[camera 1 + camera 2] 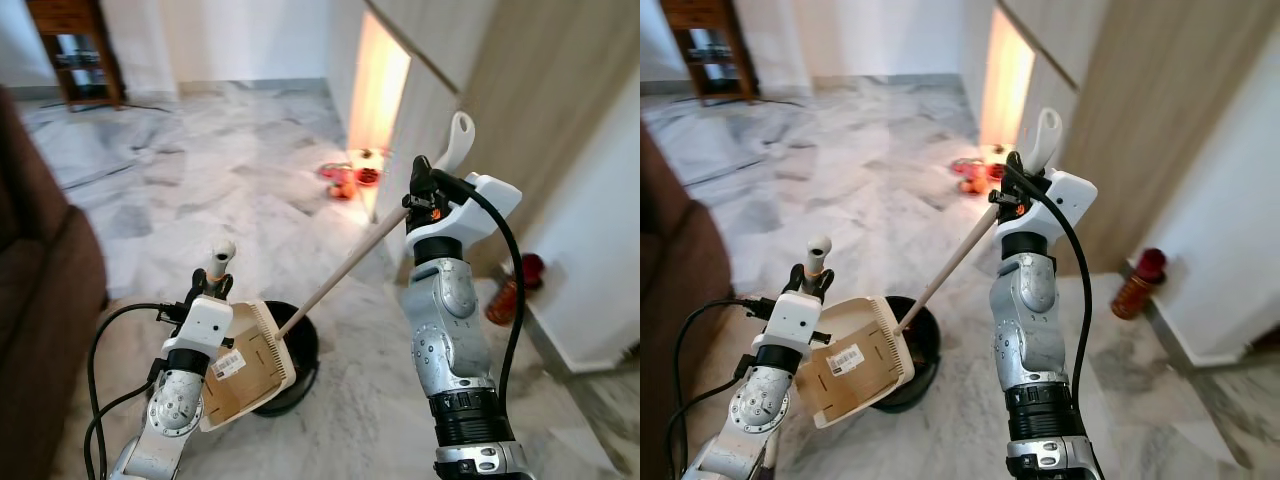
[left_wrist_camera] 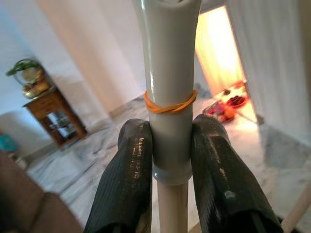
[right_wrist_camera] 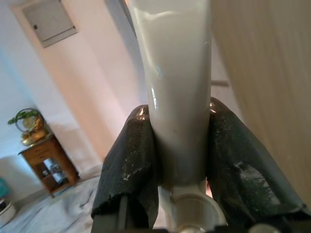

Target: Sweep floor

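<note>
Over black bin [image 1: 300, 350]: left gripper [image 1: 217, 285] tilts dustpan [image 1: 250, 365], right gripper [image 1: 425, 190] grips broom [image 1: 340, 275].

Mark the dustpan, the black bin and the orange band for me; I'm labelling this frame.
dustpan [image 1: 248, 365]: left eye view, on its flat pan.
black bin [image 1: 304, 346]: left eye view, on its rim.
orange band [image 2: 170, 106]: left wrist view, on the loop around the handle.
</note>
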`<state>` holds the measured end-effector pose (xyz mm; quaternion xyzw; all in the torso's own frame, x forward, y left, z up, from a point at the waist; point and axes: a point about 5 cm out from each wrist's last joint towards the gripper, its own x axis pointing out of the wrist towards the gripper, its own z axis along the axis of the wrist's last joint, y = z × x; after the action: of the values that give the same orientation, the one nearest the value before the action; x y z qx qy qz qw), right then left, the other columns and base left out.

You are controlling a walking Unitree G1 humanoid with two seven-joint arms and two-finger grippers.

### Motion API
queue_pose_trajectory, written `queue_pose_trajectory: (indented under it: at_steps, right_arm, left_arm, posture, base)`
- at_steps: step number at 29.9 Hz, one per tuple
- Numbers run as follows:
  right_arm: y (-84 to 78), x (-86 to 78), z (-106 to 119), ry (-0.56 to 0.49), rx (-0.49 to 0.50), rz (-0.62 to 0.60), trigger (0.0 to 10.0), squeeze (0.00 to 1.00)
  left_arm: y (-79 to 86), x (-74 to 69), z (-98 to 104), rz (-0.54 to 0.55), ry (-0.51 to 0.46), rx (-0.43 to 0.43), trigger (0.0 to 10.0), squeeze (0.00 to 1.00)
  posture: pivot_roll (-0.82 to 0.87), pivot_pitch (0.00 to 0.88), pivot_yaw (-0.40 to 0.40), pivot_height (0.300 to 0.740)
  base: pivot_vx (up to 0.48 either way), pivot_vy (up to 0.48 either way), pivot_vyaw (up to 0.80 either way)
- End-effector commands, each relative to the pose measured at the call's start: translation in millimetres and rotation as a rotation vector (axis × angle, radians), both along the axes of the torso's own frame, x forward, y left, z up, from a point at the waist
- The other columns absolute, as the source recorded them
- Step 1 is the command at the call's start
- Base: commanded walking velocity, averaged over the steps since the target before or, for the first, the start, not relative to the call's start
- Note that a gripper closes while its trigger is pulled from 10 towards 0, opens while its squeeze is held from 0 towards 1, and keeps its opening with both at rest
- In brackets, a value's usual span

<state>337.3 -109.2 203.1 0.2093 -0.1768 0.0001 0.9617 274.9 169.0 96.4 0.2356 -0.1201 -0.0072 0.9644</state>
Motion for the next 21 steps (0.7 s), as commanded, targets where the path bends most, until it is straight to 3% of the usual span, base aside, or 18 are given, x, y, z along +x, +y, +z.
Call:
queue_pose_trajectory:
  at_steps: [1,17,21]
  right_arm:
    - [8.8,-1.7,22,-0.092,0.052,0.020,10.0,0.00]
    - [9.8,-7.7,44,-0.206,0.096,0.031,10.0,0.00]
    - [10.0,-8.9,49,-0.229,0.094,0.034,10.0,0.00]
  left_arm:
    - [-3.5,0.7,6,-0.020,-0.035,0.017,10.0,0.00]
    - [-2.4,1.0,6,-0.011,-0.032,0.020,10.0,0.00]
    - [-2.2,1.4,6,-0.007,-0.032,0.020,10.0,0.00]
  posture:
    - [0.17,0.000,-0.043,0.740]
    - [0.17,0.000,-0.042,0.740]
    - [0.17,0.000,-0.042,0.740]
  base:
    - [0.000,0.000,0.00]
    - [0.000,0.000,0.00]
    - [0.248,0.000,0.00]
